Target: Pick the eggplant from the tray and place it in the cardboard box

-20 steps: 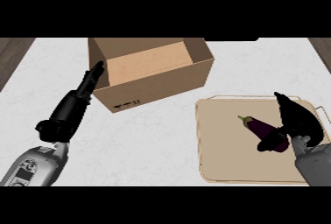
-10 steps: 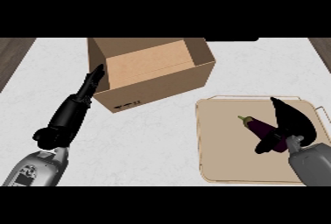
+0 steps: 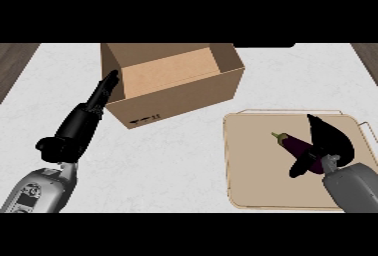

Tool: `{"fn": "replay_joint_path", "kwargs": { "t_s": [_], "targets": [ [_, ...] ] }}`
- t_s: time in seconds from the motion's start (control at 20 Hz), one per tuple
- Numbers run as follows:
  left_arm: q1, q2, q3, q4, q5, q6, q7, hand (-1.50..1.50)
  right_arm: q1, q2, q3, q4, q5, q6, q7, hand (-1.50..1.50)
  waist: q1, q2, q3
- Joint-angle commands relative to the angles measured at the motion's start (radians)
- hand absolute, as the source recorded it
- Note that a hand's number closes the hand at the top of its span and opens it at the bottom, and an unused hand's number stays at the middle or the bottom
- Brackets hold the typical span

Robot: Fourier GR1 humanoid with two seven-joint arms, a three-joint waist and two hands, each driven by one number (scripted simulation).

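Observation:
A dark purple eggplant (image 3: 294, 145) with a green stem lies on the beige tray (image 3: 251, 170) at the right. My right hand (image 3: 329, 141) sits over the eggplant's right end. Its fingers stretch straight along the far side and its thumb (image 3: 301, 167) reaches down on the near side, so the eggplant lies between them, partly hidden. The open cardboard box (image 3: 173, 80) stands at the back, left of the tray. My left hand (image 3: 90, 111) is open, its straight fingers pointing up along the box's left wall.
The tray has a thin handle (image 3: 367, 131) on its right edge. White counter (image 3: 162, 165) spreads between the box and the tray. Dark wooden floor shows at the far left and right corners.
My right hand has slid a little left over the eggplant, with the thumb coming down on its near side. The left hand has barely moved.

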Motion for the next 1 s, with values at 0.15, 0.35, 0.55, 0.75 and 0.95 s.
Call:
{"fn": "replay_joint_path", "kwargs": {
  "t_s": [0.15,0.35,0.55,0.75,0.95],
  "targets": [
    [0.072,-0.058,-0.059,0.068,-0.023,-0.024,0.002,0.0,0.021,0.0,-0.029,0.076,0.012,-0.002,-0.081,1.5,-0.004,0.017,-0.007],
    [0.067,-0.072,-0.059,0.048,-0.03,-0.027,0.014,0.0,0.058,0.002,-0.002,0.048,0.053,-0.01,-0.096,1.5,-0.008,0.015,-0.007],
    [0.052,-0.065,-0.05,0.024,-0.013,-0.053,0.036,0.0,-0.04,0.05,0.07,0.066,0.111,-0.006,-0.18,1.5,0.015,0.019,-0.007],
    [0.016,-0.076,-0.073,0.018,-0.02,-0.064,0.025,0.0,-0.182,0.203,0.318,-0.137,0.187,0.049,-0.313,1.5,0.093,0.027,-0.008],
    [0.008,-0.072,-0.073,0.041,-0.015,-0.081,0.048,0.0,-0.292,0.352,0.486,-0.122,0.314,0.023,-0.344,1.5,0.079,0.028,-0.008]
  ]
}}
